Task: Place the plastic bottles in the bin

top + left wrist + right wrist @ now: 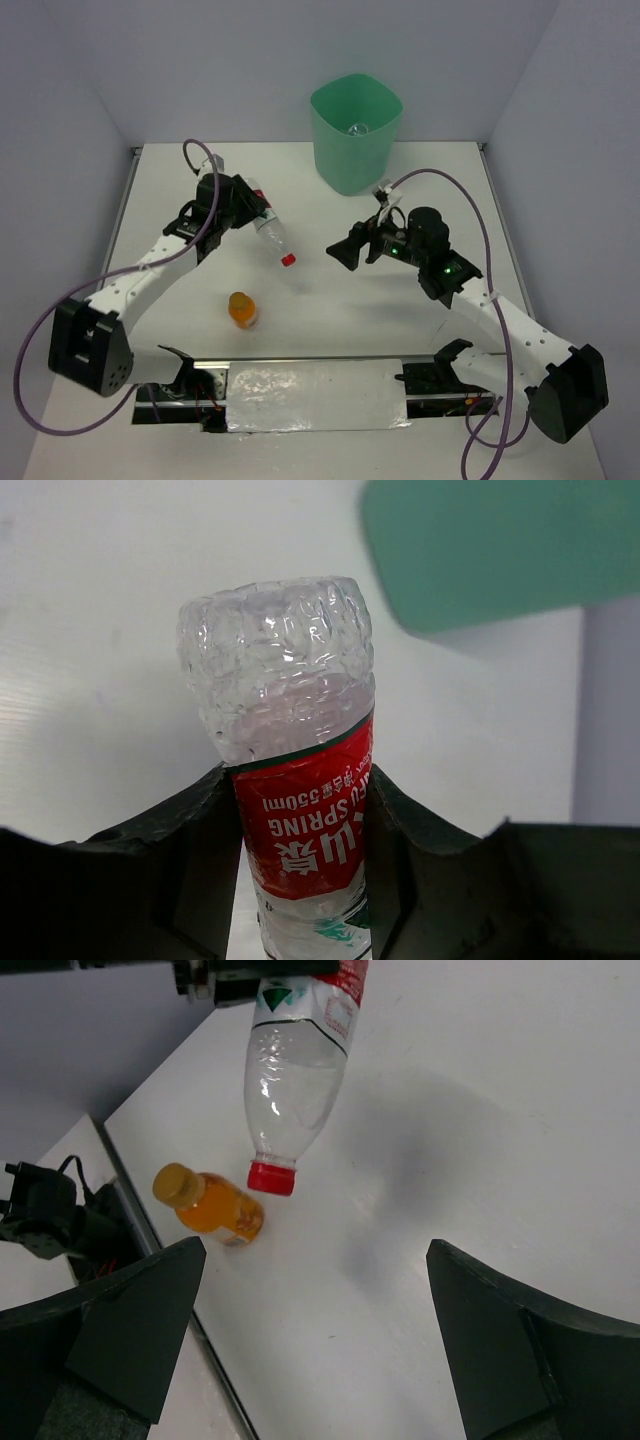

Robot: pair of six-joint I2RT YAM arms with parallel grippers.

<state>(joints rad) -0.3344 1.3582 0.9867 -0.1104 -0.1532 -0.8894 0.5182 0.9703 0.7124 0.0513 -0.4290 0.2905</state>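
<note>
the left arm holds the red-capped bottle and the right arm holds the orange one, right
No: the right fingers are open and empty. The small orange-capped plastic bottle sits on the white table, as the right wrist view shows.

A white bench (330,300) fills the frame's middle, enclosed by plain pale-lavender walls (150,60) at top, left and right (light soft and even); a crinkled silvery sheet (315,395) lies at bottom centre.

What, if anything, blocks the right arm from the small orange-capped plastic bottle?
Probably reachable: right gripper is open and empty, with bare white table between it and the orange-capped bottle. The red-capped clear bottle in the left gripper hangs close by.
</note>
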